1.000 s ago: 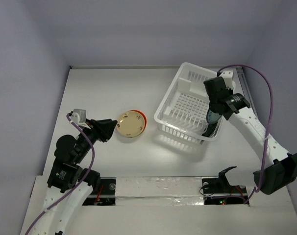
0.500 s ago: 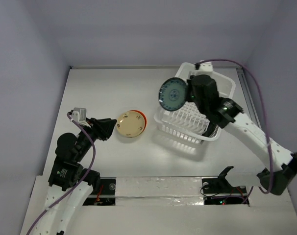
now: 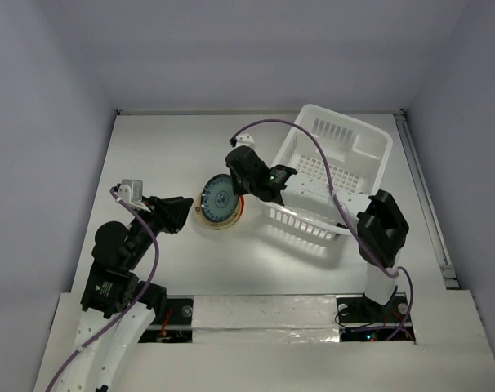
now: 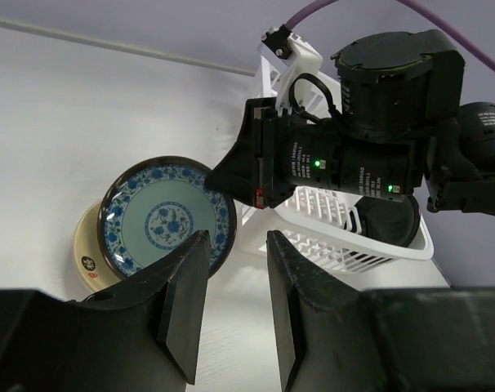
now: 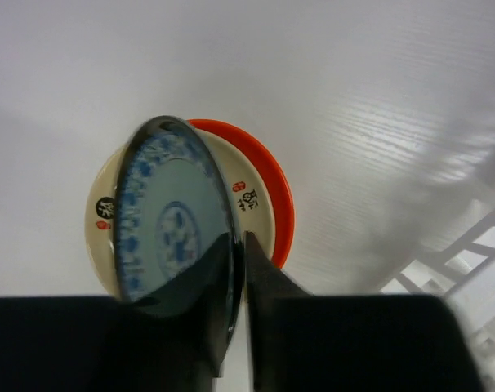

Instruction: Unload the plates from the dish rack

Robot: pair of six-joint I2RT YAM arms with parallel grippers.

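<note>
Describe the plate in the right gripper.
The plate is round and shallow, with a pale blue-green face, a blue floral ring, a blue centre motif and a dark glossy rim. The right gripper pinches its rim and holds it tilted over the cream plate, which lies on an orange plate. Whether it touches them cannot be told.

Tilted blue-pattern plate (image 3: 218, 198) above cream+red stack (image 5: 256, 204), L of white rack (image 3: 345, 151).
</note>
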